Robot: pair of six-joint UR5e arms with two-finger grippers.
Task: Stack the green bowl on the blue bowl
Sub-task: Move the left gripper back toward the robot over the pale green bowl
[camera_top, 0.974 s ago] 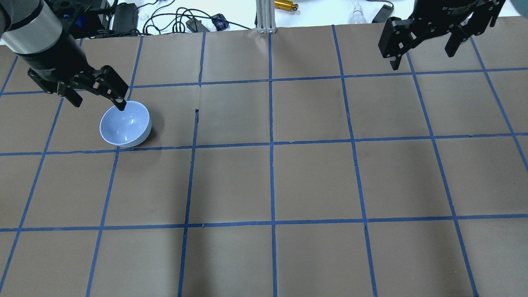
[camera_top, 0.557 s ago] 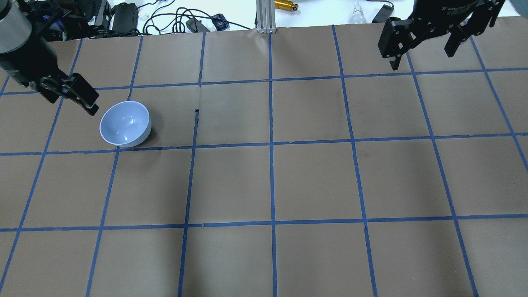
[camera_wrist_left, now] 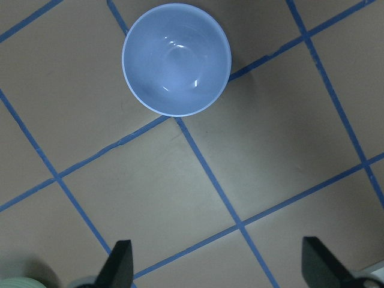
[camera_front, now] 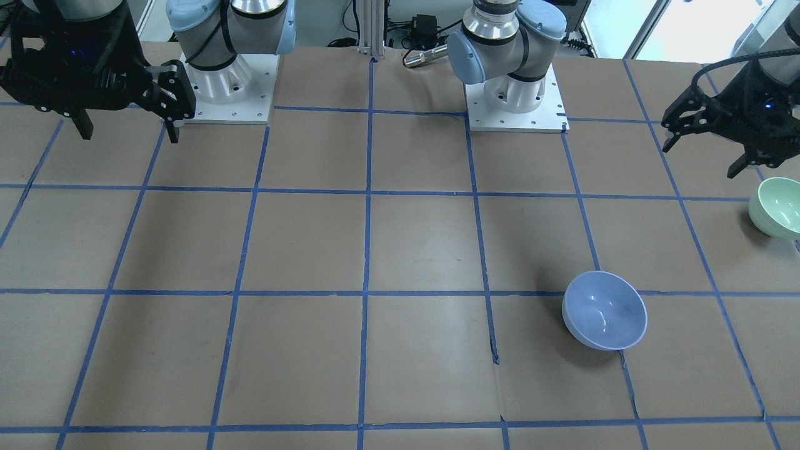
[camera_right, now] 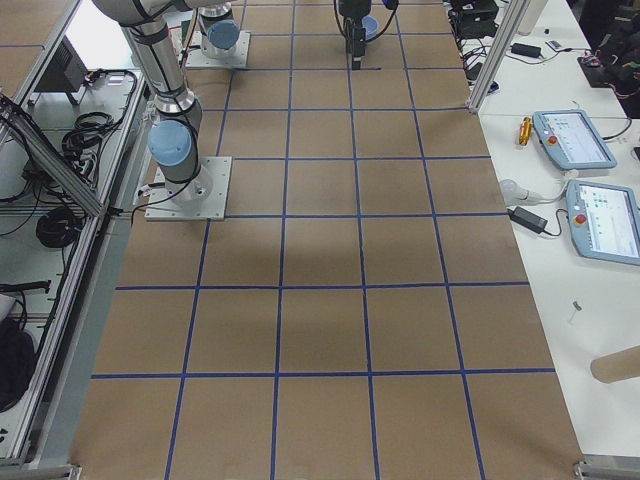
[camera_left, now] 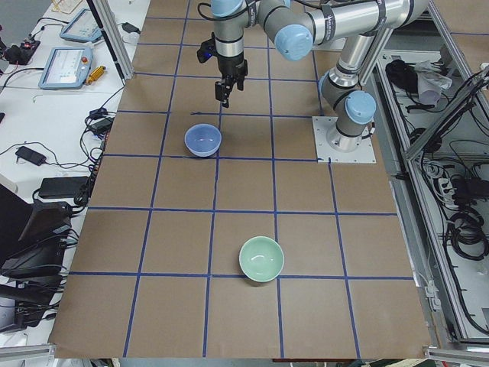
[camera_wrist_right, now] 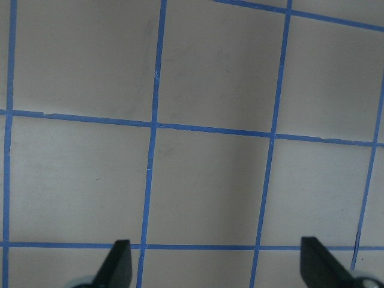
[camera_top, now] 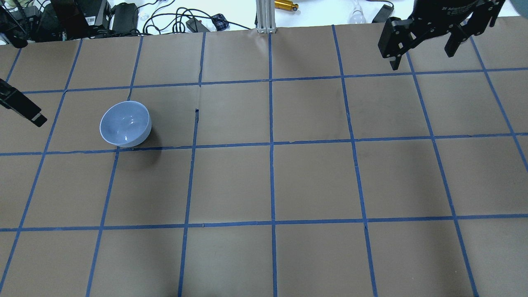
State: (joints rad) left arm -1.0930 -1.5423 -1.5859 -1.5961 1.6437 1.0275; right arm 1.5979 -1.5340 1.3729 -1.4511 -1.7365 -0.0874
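Over the table's left end, the left gripper hangs tips-down, jaws spread wide and empty, near the green bowl. The blue bowl sits mouth-up, well apart from both. The right gripper hovers at the opposite end, also wide open and empty. Blue tape grids the brown surface

The blue bowl and the green bowl stand well apart on the table's left half. The green bowl lies further left, nearer the robot's side.
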